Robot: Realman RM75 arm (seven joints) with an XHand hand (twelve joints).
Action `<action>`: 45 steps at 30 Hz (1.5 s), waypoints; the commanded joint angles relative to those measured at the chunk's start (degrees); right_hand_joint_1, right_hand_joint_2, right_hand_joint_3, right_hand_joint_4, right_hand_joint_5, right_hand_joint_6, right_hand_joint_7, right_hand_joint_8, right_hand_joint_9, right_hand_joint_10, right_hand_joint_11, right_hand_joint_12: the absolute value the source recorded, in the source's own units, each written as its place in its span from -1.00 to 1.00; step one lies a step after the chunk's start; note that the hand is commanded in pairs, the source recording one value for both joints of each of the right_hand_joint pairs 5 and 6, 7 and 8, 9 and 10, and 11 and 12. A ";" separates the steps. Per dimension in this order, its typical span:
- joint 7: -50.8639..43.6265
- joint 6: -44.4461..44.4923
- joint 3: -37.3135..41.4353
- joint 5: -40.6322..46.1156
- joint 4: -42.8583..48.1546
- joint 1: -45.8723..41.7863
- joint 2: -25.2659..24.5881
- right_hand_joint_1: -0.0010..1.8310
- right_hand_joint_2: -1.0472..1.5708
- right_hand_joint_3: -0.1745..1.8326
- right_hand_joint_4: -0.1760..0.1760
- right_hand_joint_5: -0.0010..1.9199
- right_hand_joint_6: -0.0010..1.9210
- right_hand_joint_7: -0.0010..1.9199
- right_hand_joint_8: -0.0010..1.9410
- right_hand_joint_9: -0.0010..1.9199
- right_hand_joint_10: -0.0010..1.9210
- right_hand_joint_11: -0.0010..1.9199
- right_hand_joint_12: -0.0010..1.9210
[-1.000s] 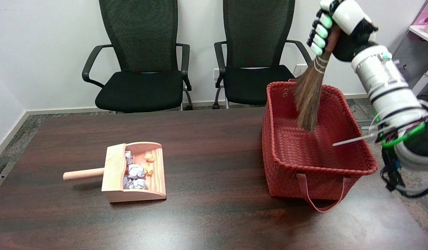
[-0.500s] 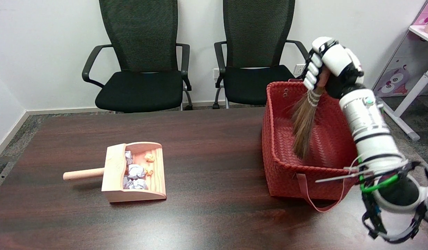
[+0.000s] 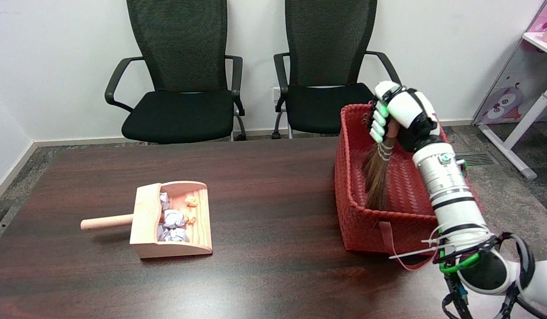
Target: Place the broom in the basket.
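The small broom [image 3: 377, 177] has been lowered over the last second, from above the far rim of the red woven basket [image 3: 357, 221] to well inside it. Its handle is clenched by the right hand [image 3: 395, 117], bristles pointing down toward six o'clock, tips at or near the basket floor by the near wall; contact cannot be confirmed. The placement is judged nearly done, with only the release left. At nine o'clock from the basket, well apart, a wooden dustpan [image 3: 167, 221] with crumpled paper scraps [image 3: 173, 219] is seen on the dark table [image 3: 273, 274]. Two black office chairs [image 3: 185, 88] are set at twelve o'clock. Nothing is seen obstructing the broom.
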 commanded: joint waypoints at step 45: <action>-0.05 8.42 0.55 -17.40 11.07 6.10 -8.75 -0.27 0.46 0.59 -0.83 -0.19 -0.19 -0.19 -0.19 -0.77 -0.77 -0.53 -0.53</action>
